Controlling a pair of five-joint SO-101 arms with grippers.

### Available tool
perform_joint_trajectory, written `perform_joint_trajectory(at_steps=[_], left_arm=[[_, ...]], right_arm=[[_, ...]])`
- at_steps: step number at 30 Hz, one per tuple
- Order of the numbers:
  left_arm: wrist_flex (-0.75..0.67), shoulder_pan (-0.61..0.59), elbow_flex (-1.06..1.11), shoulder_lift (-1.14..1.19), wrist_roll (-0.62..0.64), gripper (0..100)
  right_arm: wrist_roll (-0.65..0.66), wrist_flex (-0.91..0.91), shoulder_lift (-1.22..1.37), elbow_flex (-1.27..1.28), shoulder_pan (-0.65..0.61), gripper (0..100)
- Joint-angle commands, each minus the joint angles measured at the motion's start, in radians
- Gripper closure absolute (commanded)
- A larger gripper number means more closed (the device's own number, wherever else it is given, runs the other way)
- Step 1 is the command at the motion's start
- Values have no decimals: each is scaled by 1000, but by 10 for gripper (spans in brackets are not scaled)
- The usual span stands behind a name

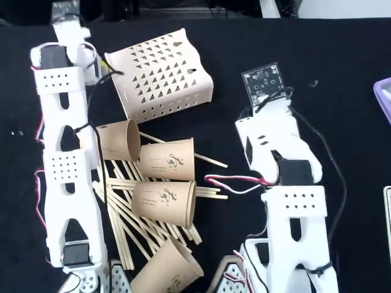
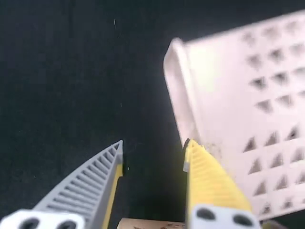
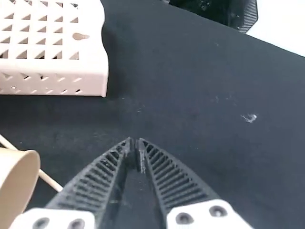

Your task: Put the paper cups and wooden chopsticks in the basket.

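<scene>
Nearest the arms' bases, a cup (image 1: 166, 268) lies on its side at the table's near edge. Just beyond it, a heap of chopsticks (image 1: 122, 220) fans across the black table (image 1: 342, 61). Three more cups lie on their sides on top of the heap: one (image 1: 165, 203) in the middle, one (image 1: 168, 159) just past that, and one (image 1: 119, 139) beside the left arm (image 1: 64, 165). Where their sides show, the cups carry a dark brush-style mark and a line of small print, too small to read. A few chopstick tips poke out toward the right arm (image 1: 293, 207), with a strip of bare cloth between them and the arm.

The right gripper (image 3: 135, 143) has its fingers pressed together, tips meeting, with nothing held. It hangs over bare black cloth, with open table beyond it and off to its right.

Farther on, the basket (image 1: 160, 73) lies tipped on its side, just beyond the cups. It is white, with rows of triangular cut-outs. The left gripper (image 2: 153, 152) is beside it, fingers spread apart with nothing between them. Its yellow finger (image 2: 205, 176) sits right at the basket's rim, though contact cannot be made out.

A purple-edged thing (image 1: 383, 97) sits at the table's right edge, well apart from everything else.
</scene>
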Motion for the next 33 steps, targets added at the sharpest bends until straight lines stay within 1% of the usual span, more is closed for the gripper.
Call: perform_joint_trajectory(at_steps=[1, 3, 6, 9, 16, 22, 30, 33], left_arm=[[-6, 24, -42, -121, 100, 782], [-6, 54, -41, -104, 130, 782], [-25, 94, -25, -37, 140, 782], [-66, 88, -25, 44, 143, 783], [-84, -7, -25, 138, 138, 786], [-84, -61, -27, 204, 135, 787], [-86, -145, -27, 244, 135, 787], [-84, -176, -27, 244, 135, 787]], right_arm=[[6, -20, 2, -7, -29, 979], [5, -20, 4, -7, -31, 979], [-21, -20, 1, -7, -29, 979], [-54, -18, -1, -7, -29, 979], [-61, -20, -1, -7, -29, 979], [-63, -25, -1, -8, -31, 979], [-63, -25, -1, -10, -32, 979], [-63, -20, -1, -15, -52, 979]])
